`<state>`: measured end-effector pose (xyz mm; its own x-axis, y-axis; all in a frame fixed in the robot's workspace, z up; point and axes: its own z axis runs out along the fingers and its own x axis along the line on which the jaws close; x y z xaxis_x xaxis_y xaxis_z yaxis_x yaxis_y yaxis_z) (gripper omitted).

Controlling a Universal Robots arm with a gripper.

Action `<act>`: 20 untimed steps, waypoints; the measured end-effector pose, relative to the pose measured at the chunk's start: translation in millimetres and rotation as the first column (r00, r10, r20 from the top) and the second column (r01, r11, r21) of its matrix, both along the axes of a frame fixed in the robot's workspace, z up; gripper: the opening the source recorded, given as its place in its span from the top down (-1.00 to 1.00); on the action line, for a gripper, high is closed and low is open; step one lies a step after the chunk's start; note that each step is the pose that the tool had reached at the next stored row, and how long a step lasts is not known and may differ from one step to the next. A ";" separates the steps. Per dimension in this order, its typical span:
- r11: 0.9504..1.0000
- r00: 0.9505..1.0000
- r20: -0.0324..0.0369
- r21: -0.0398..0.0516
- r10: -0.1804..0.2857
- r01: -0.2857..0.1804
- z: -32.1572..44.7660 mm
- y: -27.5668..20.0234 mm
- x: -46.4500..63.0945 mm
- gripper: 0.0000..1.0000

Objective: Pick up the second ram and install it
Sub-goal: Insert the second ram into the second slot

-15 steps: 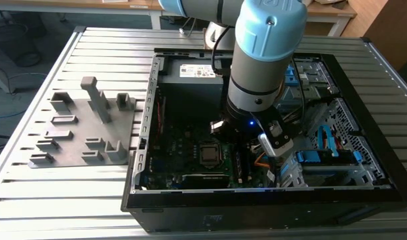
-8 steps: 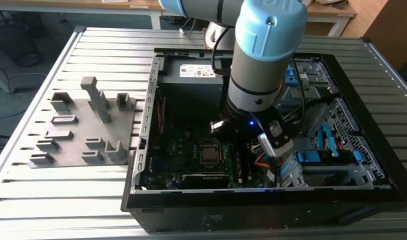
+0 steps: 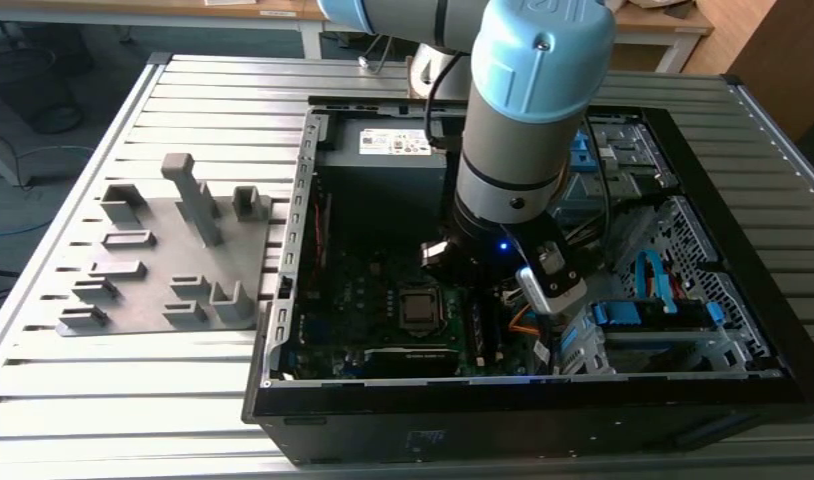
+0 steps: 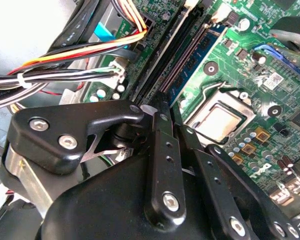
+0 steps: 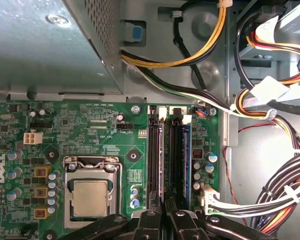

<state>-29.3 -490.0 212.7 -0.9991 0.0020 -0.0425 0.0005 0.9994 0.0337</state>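
The second ram [image 4: 192,57] is a blue-green strip standing on edge in a slot of the green motherboard [image 5: 90,130]; in the first wrist view it shows as a thin blue edge [image 5: 188,150]. My gripper [image 5: 164,212] hangs low over the near end of the slot row, one or two slots to the side of the strip. Its black fingers [image 4: 162,150] lie close together with nothing visible between them. In the exterior view the arm [image 3: 514,150] reaches down into the open computer case [image 3: 284,300].
A silver processor socket [image 5: 90,192] lies beside the slots. Bundled cables [image 5: 285,195] run on the slots' other side and past the metal power supply box [image 5: 40,45]. A grey fixture tray [image 3: 167,250] sits on the slatted table at the exterior view's left.
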 end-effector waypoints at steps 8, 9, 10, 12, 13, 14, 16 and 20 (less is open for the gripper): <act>1.000 1.000 0.000 -0.003 -0.004 0.004 -1.2 0.0 0.3 0.73; 1.000 1.000 0.000 -0.004 -0.004 0.004 -1.6 0.0 0.3 0.73; 1.000 1.000 0.000 -0.005 -0.004 0.004 -2.0 0.1 0.3 0.73; 1.000 1.000 0.000 -0.007 -0.004 0.004 -2.3 0.1 0.2 0.73; 1.000 1.000 0.000 -0.007 -0.004 0.004 -2.5 0.1 0.2 0.73; 1.000 1.000 0.000 -0.007 -0.004 0.004 -2.7 0.1 0.2 0.73; 1.000 1.000 0.000 -0.008 -0.004 0.004 -3.0 0.1 0.2 0.73; 1.000 1.000 0.000 -0.008 -0.004 0.004 -3.6 0.3 0.4 0.73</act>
